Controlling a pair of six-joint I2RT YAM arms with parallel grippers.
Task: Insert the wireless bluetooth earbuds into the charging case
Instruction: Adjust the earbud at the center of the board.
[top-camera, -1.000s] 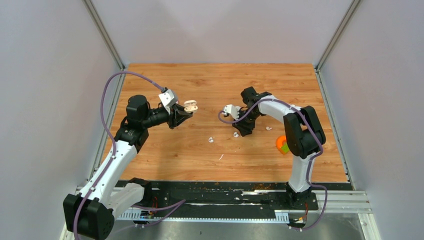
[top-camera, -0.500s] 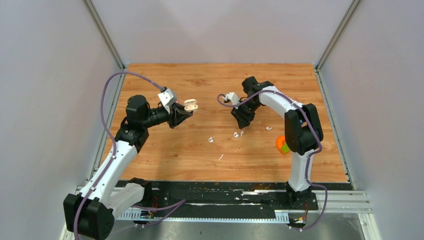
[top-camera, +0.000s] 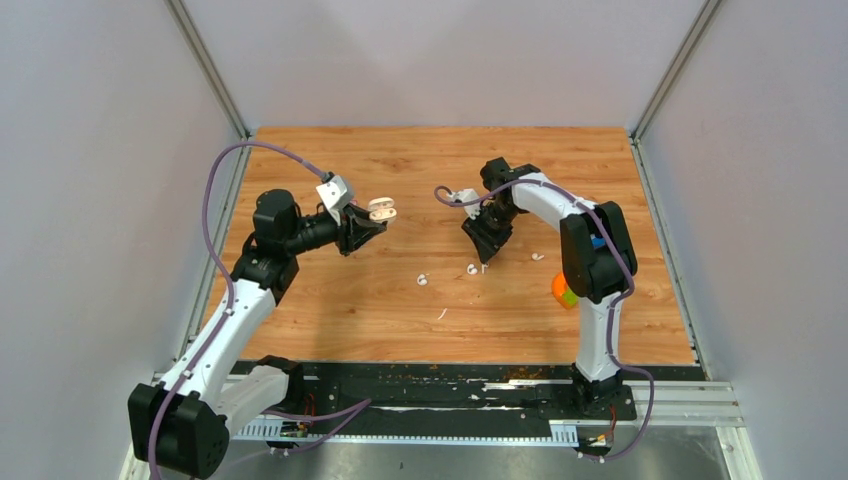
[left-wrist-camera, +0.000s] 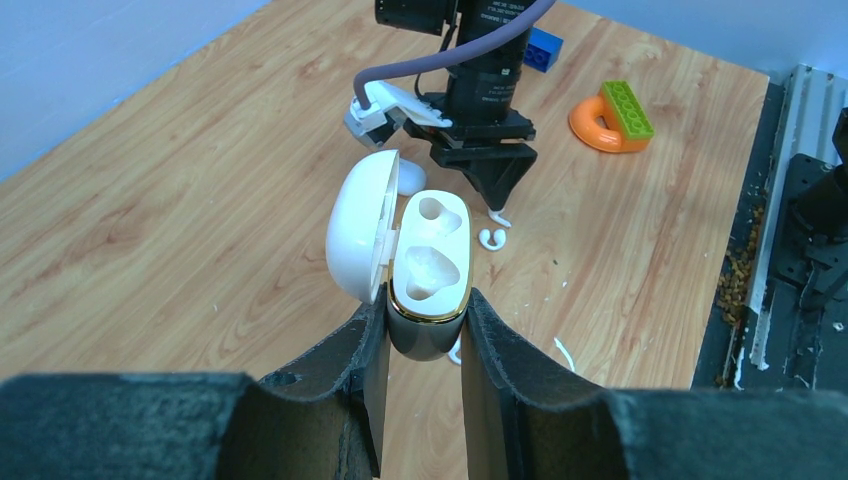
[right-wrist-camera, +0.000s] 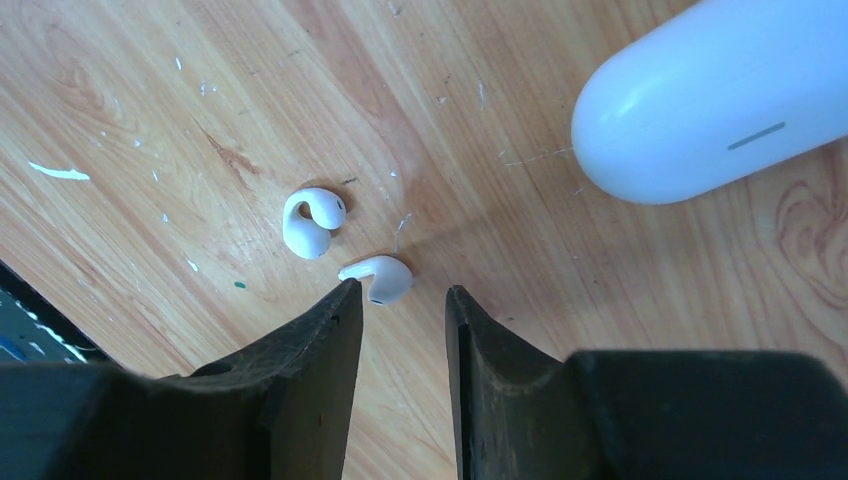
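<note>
The wooden surface fills the middle of the cell. The left arm reaches from the near left corner toward the left-centre. The right arm bends over the right half and points down at the centre.

The left end effector is clamped on the lower body of the charging case and holds it above the surface. The lid is swung open to the back, and both sockets face up.

The right end effector hangs over the centre of the surface with its fingers apart and nothing between them. In the right wrist view, a white rounded shell with a short grey dash lies on the wood.

An orange ring with a green brick across it sits on the right side. A blue brick lies farther back.

The earbuds all lie on the surface. A curled earbud lies just beside a stemmed earbud, which is at the tips of the right fingers; whether it touches them I cannot tell. A third earbud lies a little to the left and a fourth earbud to the right. A thin white sliver lies nearer the bases.
</note>
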